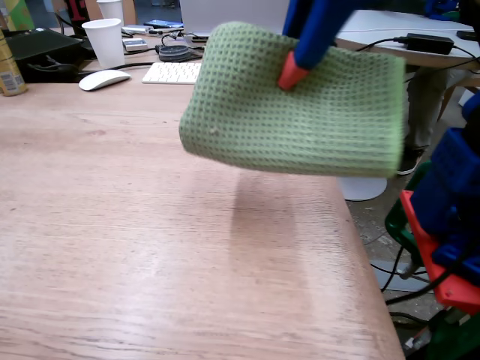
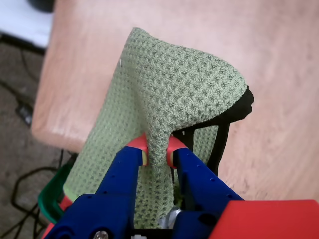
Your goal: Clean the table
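Above the right edge of the large light-brown wooden counter (image 1: pixel 135 225), your blue hand (image 2: pixel 156 151) pinches a green waffle-weave cloth (image 1: pixel 300 105) aloft; the counter lies directly below, awaiting wiping.

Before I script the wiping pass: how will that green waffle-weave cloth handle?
Probably floppy: the green waffle-weave cloth drapes from the gripper pinch. Likely light, since a pinched fold carries it above the wooden table. Its textured weave should resist slipping.
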You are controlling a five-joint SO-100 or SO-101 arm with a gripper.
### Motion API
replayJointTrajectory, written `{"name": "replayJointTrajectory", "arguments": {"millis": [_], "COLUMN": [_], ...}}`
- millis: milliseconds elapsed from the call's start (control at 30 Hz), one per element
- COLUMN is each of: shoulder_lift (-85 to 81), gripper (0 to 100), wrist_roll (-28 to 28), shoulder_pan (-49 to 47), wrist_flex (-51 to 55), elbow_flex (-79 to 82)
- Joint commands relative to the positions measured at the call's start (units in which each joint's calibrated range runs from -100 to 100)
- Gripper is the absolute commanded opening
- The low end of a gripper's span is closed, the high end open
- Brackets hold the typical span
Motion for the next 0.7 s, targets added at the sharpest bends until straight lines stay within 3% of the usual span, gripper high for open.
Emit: {"name": "replayJointTrajectory", "arguments": {"millis": [0, 300, 533, 667], "shoulder_lift": [-8.44, -8.27, -4.24, -3.30], "gripper": [0, 0, 0, 0], "wrist_roll": [-0.20, -0.15, -0.20, -0.15], "shoulder_pan": [-10.74, -11.75, -24.27, -24.78], "wrist_flex": [-1.09, -33.36, -34.84, -35.00], "elbow_flex": [7.17, 33.79, 42.47, 43.98]}}
